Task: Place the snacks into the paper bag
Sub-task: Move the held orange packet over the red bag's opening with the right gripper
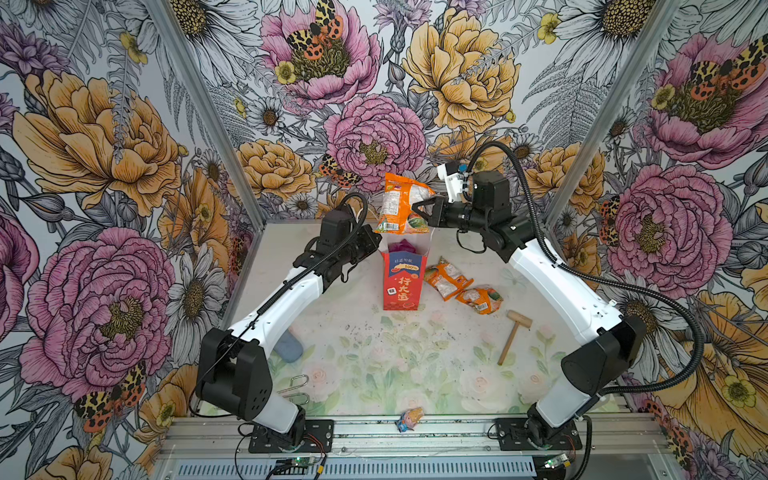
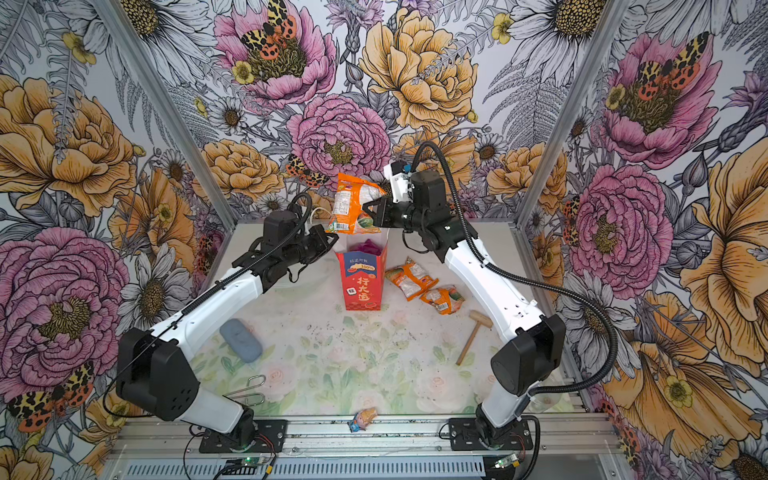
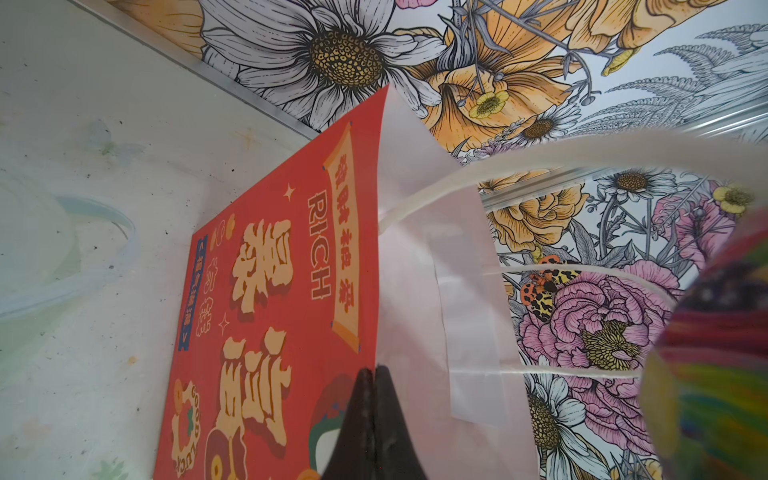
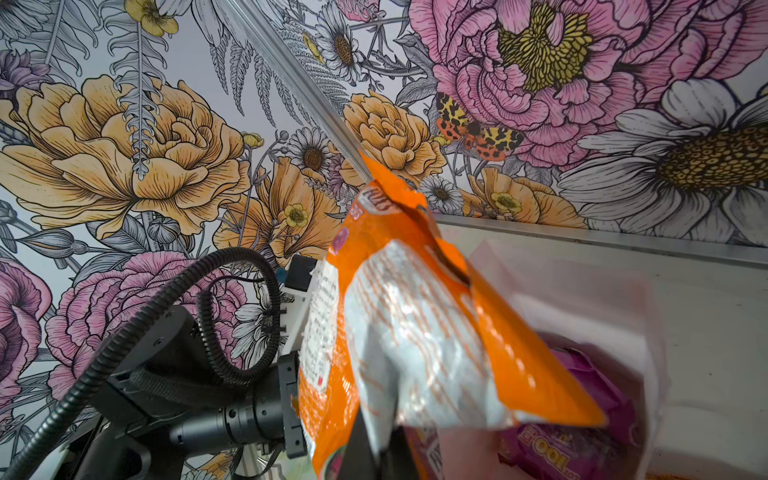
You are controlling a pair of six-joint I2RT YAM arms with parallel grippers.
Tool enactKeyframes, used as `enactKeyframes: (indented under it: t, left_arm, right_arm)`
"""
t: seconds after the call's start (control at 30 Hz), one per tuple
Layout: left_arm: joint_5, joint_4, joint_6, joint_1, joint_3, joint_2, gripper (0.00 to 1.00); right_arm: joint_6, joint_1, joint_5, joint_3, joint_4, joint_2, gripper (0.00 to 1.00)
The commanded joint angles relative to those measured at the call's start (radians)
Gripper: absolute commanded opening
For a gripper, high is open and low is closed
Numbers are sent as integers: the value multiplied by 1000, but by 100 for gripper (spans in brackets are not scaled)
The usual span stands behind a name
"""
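The red paper bag (image 1: 400,286) (image 2: 360,286) stands upright mid-table, mouth open, with a purple snack packet (image 1: 402,247) (image 4: 582,399) inside. My left gripper (image 1: 376,242) (image 3: 374,374) is shut on the bag's side wall (image 3: 291,266) at the rim, one finger outside, one inside. My right gripper (image 1: 419,208) (image 2: 369,210) (image 4: 378,453) is shut on an orange snack packet (image 1: 400,203) (image 2: 352,203) (image 4: 415,332), which hangs just above the bag's mouth. Two more orange packets (image 1: 446,276) (image 1: 480,300) lie on the table right of the bag.
A wooden mallet (image 1: 513,336) lies to the right of the packets. A small wrapped candy (image 1: 409,417) sits on the front rail. A grey-blue block (image 2: 241,340) and a wire clip (image 2: 249,390) lie near the left arm. Floral walls close the back and sides.
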Motion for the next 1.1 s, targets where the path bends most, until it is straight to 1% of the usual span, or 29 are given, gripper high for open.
enactKeyframes:
  t: [0.0, 0.17, 0.33, 0.63, 1.07]
  left_arm:
    - [14, 30, -5, 10, -17, -38, 0]
    - [12, 30, -4, 10, -19, -41, 0]
    - [13, 30, -5, 11, -19, -43, 0]
    - [13, 30, -6, 14, -18, -41, 0]
    - [14, 28, -6, 18, -19, -41, 0]
  right_arm:
    - [-25, 1, 18, -24, 64, -43, 0]
    - [-52, -2, 26, -48, 65, -39, 0]
    - [-84, -4, 64, -77, 66, -30, 0]
    - [-113, -1, 66, -84, 73, 4, 0]
    - [-176, 24, 138, -149, 125, 32, 0]
